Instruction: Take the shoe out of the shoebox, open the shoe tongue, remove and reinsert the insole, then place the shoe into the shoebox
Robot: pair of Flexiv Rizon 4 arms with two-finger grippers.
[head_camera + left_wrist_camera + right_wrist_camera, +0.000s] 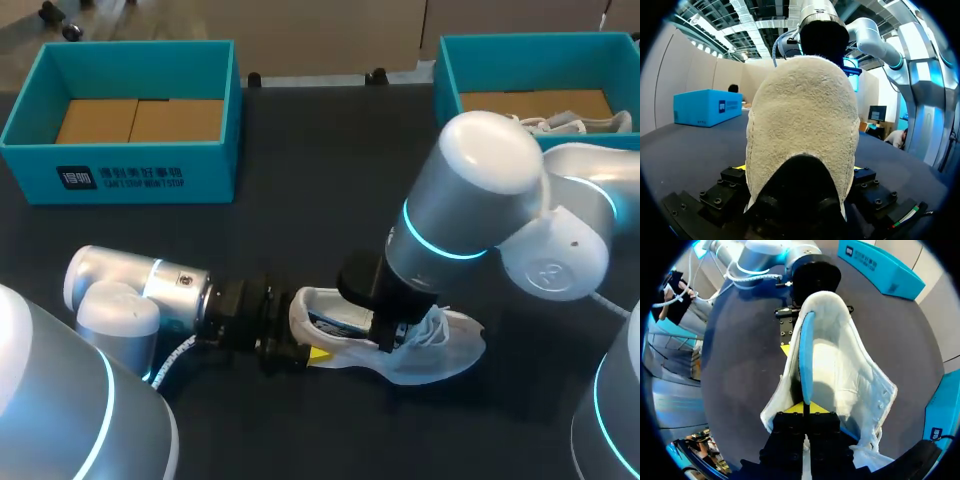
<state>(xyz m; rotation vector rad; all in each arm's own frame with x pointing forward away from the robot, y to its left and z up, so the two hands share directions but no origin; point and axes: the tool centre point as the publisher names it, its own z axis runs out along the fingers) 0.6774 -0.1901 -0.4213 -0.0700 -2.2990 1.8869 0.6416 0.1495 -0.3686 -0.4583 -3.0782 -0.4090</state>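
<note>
The right gripper [804, 409] has its yellow tips drawn almost together, pinching the near end of a thin blue insole [806, 355]. The insole stands on edge inside the white shoe [850, 375], running from the fingers toward the heel. The shoe lies on the dark table [300, 150], out of both boxes, with its opening spread wide and its laces loose at the toe end (the end nearest the right arm).

At the heel, the left gripper [799, 169] comes in level with the table. Its fingers stand wide apart, one yellow tip [740, 167] showing on each side of the fuzzy heel. They appear to press the heel from both sides, though the contact itself is hidden behind the shoe.

In the head view the two grippers meet over the shoe near the front middle of the table. An open teal shoebox [120, 178] sits at the far left. A second teal box [450, 80] sits at the far right, with another white shoe [575, 122] lying inside it.
</note>
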